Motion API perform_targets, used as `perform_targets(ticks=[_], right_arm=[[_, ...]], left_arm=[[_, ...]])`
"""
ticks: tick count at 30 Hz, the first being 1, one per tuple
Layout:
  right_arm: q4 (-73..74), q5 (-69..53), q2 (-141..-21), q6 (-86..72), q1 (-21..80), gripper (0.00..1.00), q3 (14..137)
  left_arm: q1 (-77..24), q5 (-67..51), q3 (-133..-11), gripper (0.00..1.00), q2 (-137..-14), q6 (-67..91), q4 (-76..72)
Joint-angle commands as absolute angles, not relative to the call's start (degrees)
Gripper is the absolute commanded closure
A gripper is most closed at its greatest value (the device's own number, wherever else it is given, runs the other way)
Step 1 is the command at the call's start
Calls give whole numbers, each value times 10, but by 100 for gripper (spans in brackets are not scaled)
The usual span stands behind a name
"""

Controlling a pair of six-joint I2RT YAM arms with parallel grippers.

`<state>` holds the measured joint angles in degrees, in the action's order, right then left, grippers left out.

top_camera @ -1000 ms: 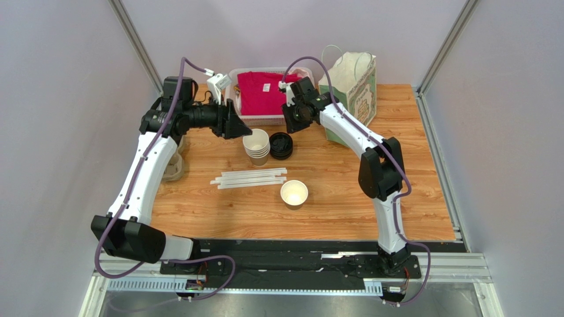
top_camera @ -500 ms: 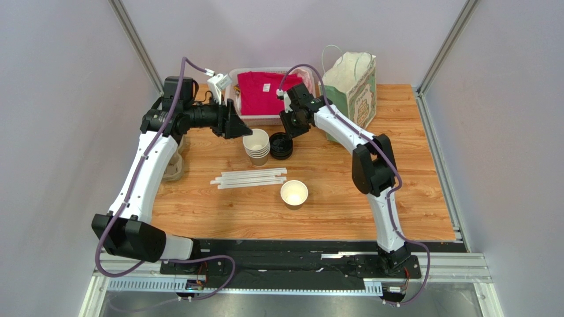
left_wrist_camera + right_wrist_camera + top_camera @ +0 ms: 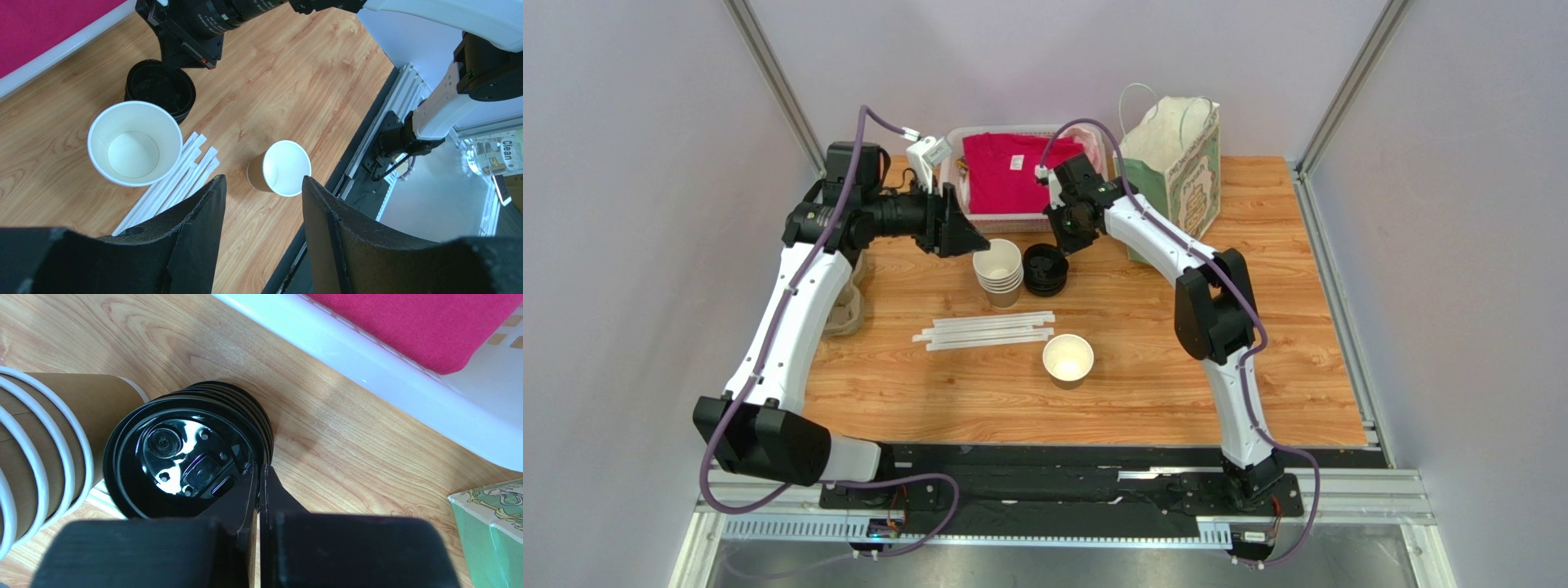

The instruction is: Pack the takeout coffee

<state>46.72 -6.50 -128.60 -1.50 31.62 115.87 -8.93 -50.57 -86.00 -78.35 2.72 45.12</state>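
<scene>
The single tan paper cup stands upright and lidless on the table, its white inside showing. A pile of black lids sits beside the stack of nested cups. My right gripper reaches down to the pile's right rim, its jaws shut on the edge of the top lid. My left gripper hovers open above the cup stack, holding nothing.
White wrapped straws lie between the cup stack and the single cup. A white basket holding a red shirt stands at the back, and a green paper bag is to its right. A tan tray lies under the left arm.
The right gripper has dropped toward the lid pile and closed at its rim. The left arm and the single cup have stayed put.
</scene>
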Motion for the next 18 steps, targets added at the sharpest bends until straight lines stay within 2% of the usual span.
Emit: perform_targets(ticks=[1, 14, 15, 16, 18], right_arm=[[463, -61, -1268, -9, 318, 100, 1184], [469, -89, -1244, -18, 306, 100, 1190], [475, -98, -1247, -17, 306, 97, 1195], [478, -103, -1249, -18, 305, 87, 1197], [480, -108, -1252, -21, 307, 73, 1194]], left_arm=[[-85, -519, -881, 43, -787, 27, 440], [-84, -519, -884, 43, -795, 26, 443], [-84, -519, -883, 43, -794, 25, 443], [-84, -519, -883, 43, -795, 25, 442], [-84, -520, -883, 43, -796, 28, 442]])
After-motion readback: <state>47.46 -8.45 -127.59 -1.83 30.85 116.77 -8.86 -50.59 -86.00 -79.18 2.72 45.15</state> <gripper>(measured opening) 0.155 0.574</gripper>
